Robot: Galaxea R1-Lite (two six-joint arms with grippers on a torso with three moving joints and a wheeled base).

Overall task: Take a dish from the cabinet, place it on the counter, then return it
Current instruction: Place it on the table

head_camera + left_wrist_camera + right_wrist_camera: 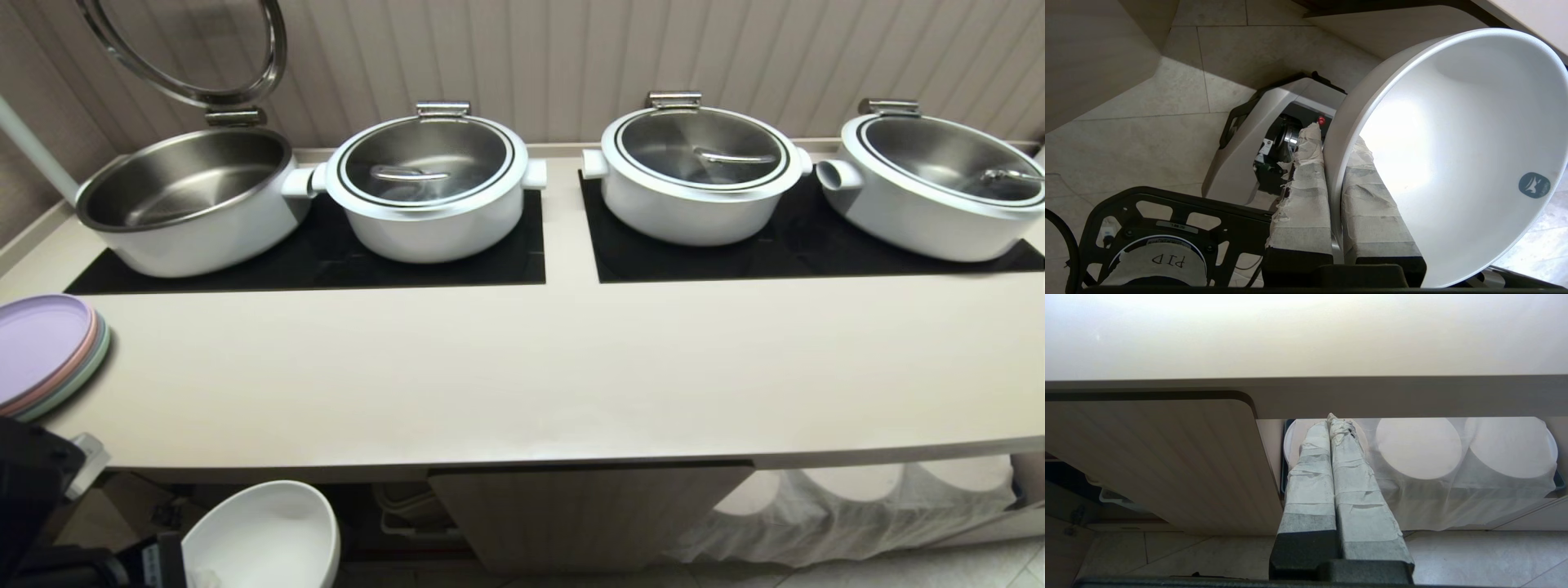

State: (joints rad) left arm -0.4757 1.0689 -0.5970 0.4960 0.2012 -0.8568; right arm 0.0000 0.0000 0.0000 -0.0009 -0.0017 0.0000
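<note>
Item: left end effector (1333, 196), clenched on the dish (1453, 155). We note its two taped fingers (1302, 204) pinch the dish's rim, one outside the wall and one inside. In the head view the dish (265, 535) sits below the bench's front edge (522, 457), just off the end effector, and has not reached the bench top. Beneath the end effector lie floor tiles (1147, 134) and the robot's own base (1257, 134); the dish's far rim comes near the underside of the bench.

Item: bench. The front strip above and beyond the held dish is open bare surface. Farther back, two black panels (343, 253) carry four white pots (429, 188); the one farthest left has its lid raised. A stack of pastel plates (45, 351) sits at the left end, near the front edge and almost above the left end effector.

Item: cabinet. One fluted door (588, 514) stands to the right of the dish, under the bench edge; the dark opening lies between dish and door.

Item: right end effector (1331, 424), fingers pressed together, grasping nothing. Ahead of it we see the bench's underside edge, the door (1167, 465) to one side, and round white shapes under a thin cloth (1453, 490).
</note>
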